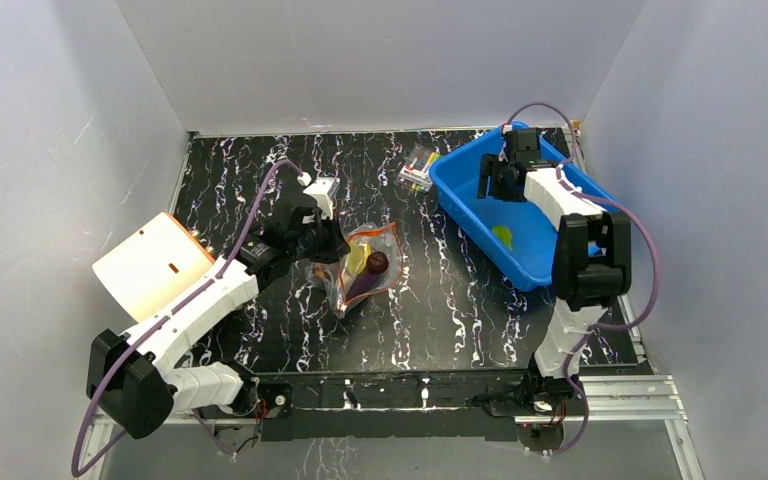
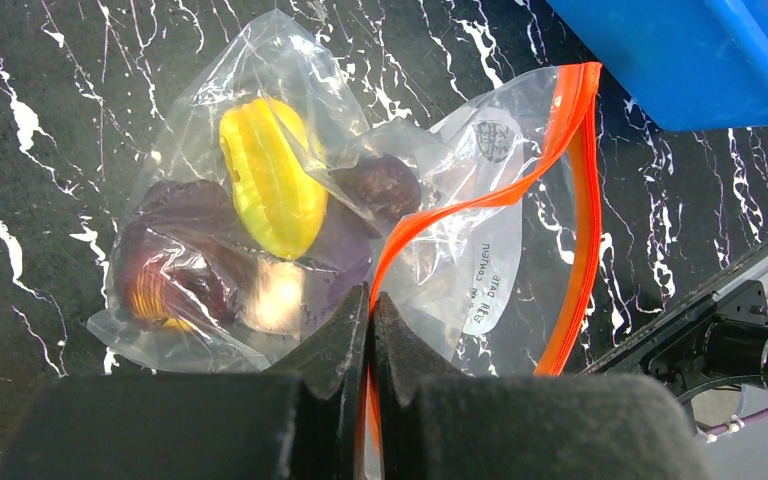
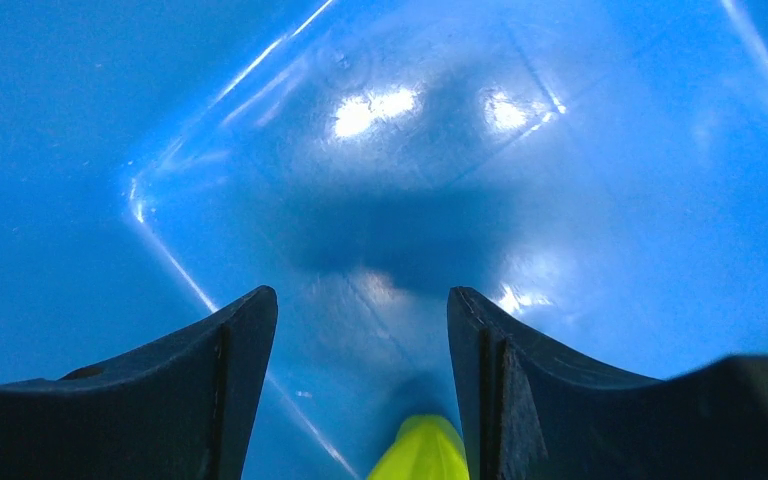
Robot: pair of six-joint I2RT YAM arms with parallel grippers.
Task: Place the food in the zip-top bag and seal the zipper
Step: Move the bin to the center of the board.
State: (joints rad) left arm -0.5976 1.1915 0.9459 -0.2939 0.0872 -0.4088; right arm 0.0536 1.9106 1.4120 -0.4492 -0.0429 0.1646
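One side of the zipper (image 2: 480, 200) is pinched by the left tool (image 2: 370, 300); the right tool (image 3: 360, 310) is spread over a yellow-green piece (image 3: 422, 450), easily locked out if sealed early.

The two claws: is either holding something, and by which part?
The left gripper is shut on the zipper, the red-orange strip along the zip-top bag's mouth. The right gripper hangs open over the blue bin, holding nothing.

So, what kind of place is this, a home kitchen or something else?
Probably a robot test booth: plain grey panels wall in a black marbled table, a left arm and a right arm are mounted at its near edge, and the bag holds toy food.
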